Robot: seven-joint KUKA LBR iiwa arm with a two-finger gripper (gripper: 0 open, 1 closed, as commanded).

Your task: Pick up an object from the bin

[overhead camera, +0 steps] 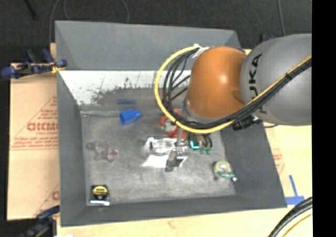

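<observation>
Silvery packet (156,147) mid-bin — gripper (175,159) low at its edge — can't tell if jaws are spread or pinching

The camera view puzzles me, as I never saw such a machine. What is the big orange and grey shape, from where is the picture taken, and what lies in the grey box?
It is a robot arm; the orange dome is a cover on its wrist. The camera looks down from above, and the arm reaches in from the right. The box is a metal bin. The arm's tool hangs low mid-bin, over a shiny white and silver thing. Around it lie a blue block, a clear plastic piece, a yellow and black tape measure in the near left corner and a round greenish thing. Whether the tool holds anything I cannot tell.
</observation>
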